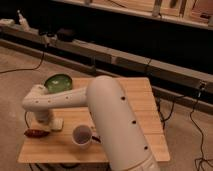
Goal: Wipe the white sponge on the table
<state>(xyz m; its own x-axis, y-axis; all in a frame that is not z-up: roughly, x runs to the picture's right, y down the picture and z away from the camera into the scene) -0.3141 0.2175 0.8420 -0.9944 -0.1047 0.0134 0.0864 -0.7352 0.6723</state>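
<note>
- Right now you are looking at the gripper (45, 122) pointing down over the left front part of the table (142, 100). It is sitting at the end of a forearm that is reaching across the wooden planks from the right.
- You are seeing the white sponge (56, 124) lying flat on the planks, touching the gripper and moving along with it.
- That low, flat placement is suiting a wipe, I judge, since the sponge has to be pressing on the top while it is being dragged.
- You are not getting the gripper's state. The wrist is covering it from above, so I cannot tell whether it is wide, narrow or clamping the sponge.
- You are also seeing a white cup (81, 136) standing upright near the sponge, toward the front edge, and a green bowl (58, 82) sitting at the back left corner. Both are probably limiting where a stroke can be running.
- You are seeing a reddish-brown object (36, 133) lying at the left front edge, just beside the gripper. I am not making out what it is.
- You are losing the front middle of the table behind the bulky upper arm (117, 120), so anything lying there is going unseen. The arm's base is being cut off at the bottom edge.
</note>
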